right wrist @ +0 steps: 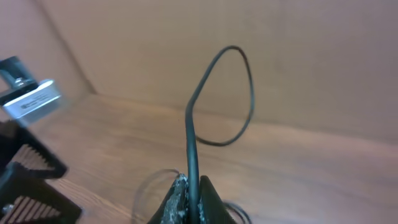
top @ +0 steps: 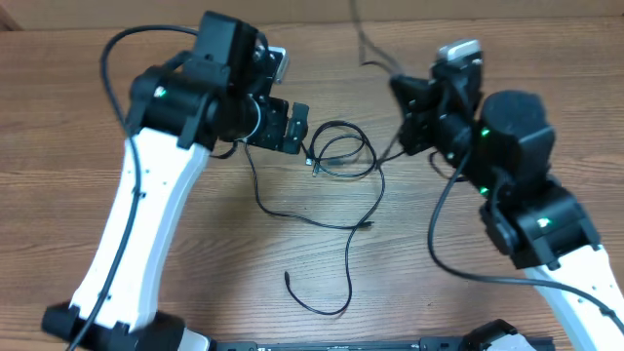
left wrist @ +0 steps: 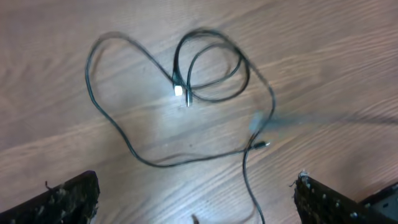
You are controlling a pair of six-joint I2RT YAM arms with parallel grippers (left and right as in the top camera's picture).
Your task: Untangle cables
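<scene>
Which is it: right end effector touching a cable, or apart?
Touching. The right wrist view shows the right end effector shut on a cable, which rises from between its closed jaws into a loop.

- table (top: 224, 263): brown wood-grain top, fills almost the whole overhead view, grain runs left to right, a few darker streaks
- wall (right wrist: 311, 56): plain beige, flat, matte, stands behind the table's far edge in the right wrist view, meets the table along a straight seam
- pale strip (top: 78, 14): runs along the overhead's top edge, beyond the table; cannot tell what it is
</scene>
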